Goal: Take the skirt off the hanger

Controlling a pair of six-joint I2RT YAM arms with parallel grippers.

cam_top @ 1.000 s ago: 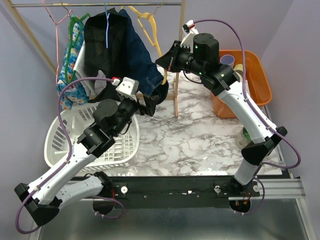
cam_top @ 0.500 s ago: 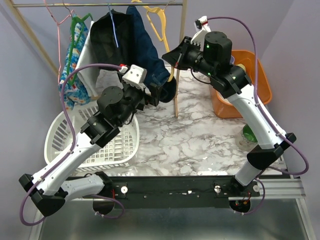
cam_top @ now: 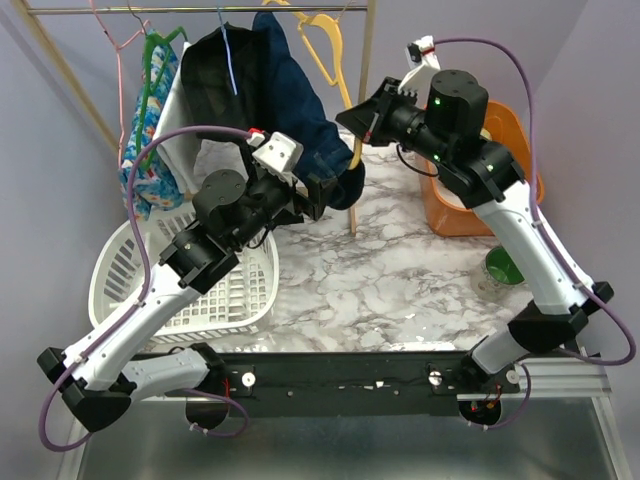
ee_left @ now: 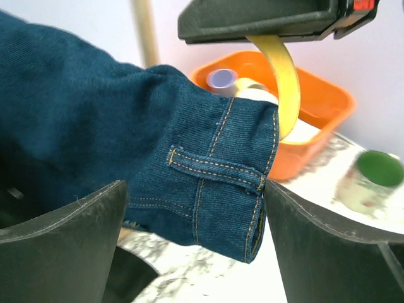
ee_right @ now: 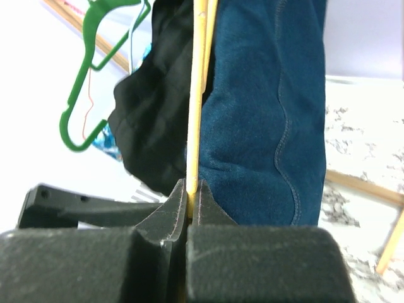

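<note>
The black skirt (cam_top: 225, 90) hangs from the rail on the thin light-blue hanger (cam_top: 230, 60); no gripper touches either. It also shows in the right wrist view (ee_right: 154, 113). Beside it hangs a navy denim garment (cam_top: 300, 110). My right gripper (cam_top: 362, 120) is shut on the lower arm of a yellow hanger (cam_top: 330, 50), pinched between its fingertips (ee_right: 199, 95). My left gripper (cam_top: 325, 190) is open, its jaws standing either side of the denim's waistband with belt loop (ee_left: 208, 183). The yellow hanger's end (ee_left: 284, 82) curves down behind that waistband.
A white laundry basket (cam_top: 130, 290) sits at the left. An orange bin (cam_top: 510, 150) stands at the right, with a green-topped cup (cam_top: 503, 265) in front of it. A wooden rack post (cam_top: 362, 60) rises between the arms. A floral garment on a green hanger (cam_top: 150, 100) and a pink hanger (cam_top: 115, 50) hang at the left.
My right gripper has moved right and slightly up with the yellow hanger. My left gripper has moved right, along with the denim's lower end. The garments on the rail have swung right.
</note>
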